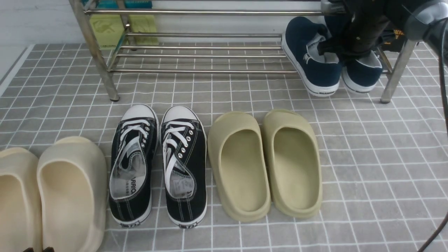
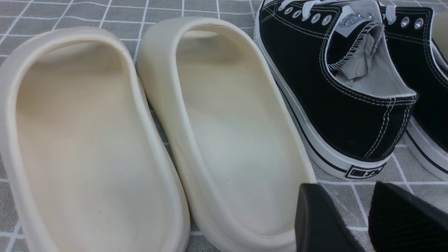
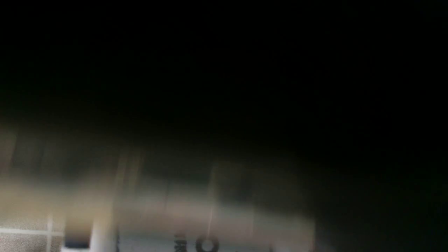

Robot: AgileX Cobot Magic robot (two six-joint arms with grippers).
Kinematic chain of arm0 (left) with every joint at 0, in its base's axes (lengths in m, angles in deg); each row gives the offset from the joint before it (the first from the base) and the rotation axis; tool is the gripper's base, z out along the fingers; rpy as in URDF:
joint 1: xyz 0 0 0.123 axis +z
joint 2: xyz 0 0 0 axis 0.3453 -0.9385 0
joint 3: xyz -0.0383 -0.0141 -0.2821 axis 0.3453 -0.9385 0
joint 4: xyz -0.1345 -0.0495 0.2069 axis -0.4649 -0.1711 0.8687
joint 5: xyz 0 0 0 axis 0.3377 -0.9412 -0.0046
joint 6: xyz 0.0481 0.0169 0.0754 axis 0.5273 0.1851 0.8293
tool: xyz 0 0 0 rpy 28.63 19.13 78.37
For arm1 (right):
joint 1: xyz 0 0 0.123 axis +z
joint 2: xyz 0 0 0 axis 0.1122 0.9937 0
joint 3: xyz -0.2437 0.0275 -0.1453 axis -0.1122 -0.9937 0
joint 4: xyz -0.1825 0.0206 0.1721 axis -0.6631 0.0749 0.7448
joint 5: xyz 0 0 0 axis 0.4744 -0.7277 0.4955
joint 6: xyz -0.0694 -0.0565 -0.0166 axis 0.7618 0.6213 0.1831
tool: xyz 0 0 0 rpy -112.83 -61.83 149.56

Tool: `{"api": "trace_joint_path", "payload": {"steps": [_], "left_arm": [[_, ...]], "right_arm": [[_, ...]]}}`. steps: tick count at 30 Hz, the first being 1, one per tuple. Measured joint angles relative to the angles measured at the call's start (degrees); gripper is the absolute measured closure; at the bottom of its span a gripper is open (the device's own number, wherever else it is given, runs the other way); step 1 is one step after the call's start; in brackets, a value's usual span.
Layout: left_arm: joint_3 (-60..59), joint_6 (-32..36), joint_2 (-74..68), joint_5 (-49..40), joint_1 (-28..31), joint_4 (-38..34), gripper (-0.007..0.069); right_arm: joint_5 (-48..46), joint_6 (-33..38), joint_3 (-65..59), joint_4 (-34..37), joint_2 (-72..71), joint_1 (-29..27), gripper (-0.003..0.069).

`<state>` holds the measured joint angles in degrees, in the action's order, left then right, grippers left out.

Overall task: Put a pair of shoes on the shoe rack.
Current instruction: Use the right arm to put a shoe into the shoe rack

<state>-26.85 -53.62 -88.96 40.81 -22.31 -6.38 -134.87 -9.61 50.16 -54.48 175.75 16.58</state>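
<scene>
Cream foam slippers, navy canvas shoes

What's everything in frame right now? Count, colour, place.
navy slip-on shoes: 2, navy, white soles, on rack's lower rails, right end
shoe rack: 1, silver, far side
black sneakers: 2, black, white toe caps, centre-left on mat
olive slippers: 2, olive, right of sneakers
cream slippers: 2, cream, left of sneakers
mat: 1, grey checked, under everything
left end effector: 1, black, open, above mat by cream slippers
right end effector: 1, black, at navy shoes, jaws hidden
</scene>
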Motion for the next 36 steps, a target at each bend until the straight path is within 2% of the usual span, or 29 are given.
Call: {"api": "trace_joint_path", "payload": {"steps": [2, 6, 8, 9, 13, 15, 18, 22, 23, 24, 31, 35, 36], "left_arm": [[0.0, 0.0, 0.0, 0.0, 0.0, 0.0, 0.0386], [0.0, 0.0, 0.0, 0.0, 0.0, 0.0, 0.0386], [0.0, 0.0, 0.0, 0.0, 0.0, 0.0, 0.0386], [0.0, 0.0, 0.0, 0.0, 0.0, 0.0, 0.0386], [0.0, 0.0, 0.0, 0.0, 0.0, 0.0, 0.0386], [0.0, 0.0, 0.0, 0.0, 0.0, 0.0, 0.0386], [0.0, 0.0, 0.0, 0.0, 0.0, 0.0, 0.0386], [0.0, 0.0, 0.0, 0.0, 0.0, 0.0, 0.0386], [0.0, 0.0, 0.0, 0.0, 0.0, 0.0, 0.0386], [0.0, 0.0, 0.0, 0.0, 0.0, 0.0, 0.0386], [0.0, 0.0, 0.0, 0.0, 0.0, 0.0, 0.0386], [0.0, 0.0, 0.0, 0.0, 0.0, 0.0, 0.0386], [0.0, 0.0, 0.0, 0.0, 0.0, 0.0, 0.0386]], "right_arm": [[0.2, 0.69, 0.12, -0.55, 0.0, 0.0, 0.0498], [0.01, 1.4, 0.11, -1.62, -0.26, 0.0, 0.0265], [-0.09, 1.44, -0.02, -1.79, -0.44, -0.05, 0.022], [-0.24, 1.44, -0.61, -1.96, -0.95, -0.11, 0.0156], [-1.45, 1.51, -2.12, -3.26, -1.97, -0.16, 0.0116], [-2.05, 1.57, -2.26, -3.74, -2.02, -0.16, 0.0129], [-2.36, 1.51, -2.79, -4.15, -2.09, -0.1, 0.026], [-2.43, 0.64, -2.98, -4.06, -2.09, 0.15, 0.0553], [-2.43, 0.58, -2.98, -4.27, -2.09, 0.15, 0.0566], [-2.21, -0.12, -2.98, -4.36, -2.09, 0.15, 0.0622], [-1.48, -0.9, -2.98, -4.53, -2.09, 0.15, 0.0624], [-0.55, -0.45, -3.08, -3.79, -2.09, 0.15, 0.0582], [-0.11, 0.61, -3.13, -3.13, -2.09, 0.15, 0.0536]]}}
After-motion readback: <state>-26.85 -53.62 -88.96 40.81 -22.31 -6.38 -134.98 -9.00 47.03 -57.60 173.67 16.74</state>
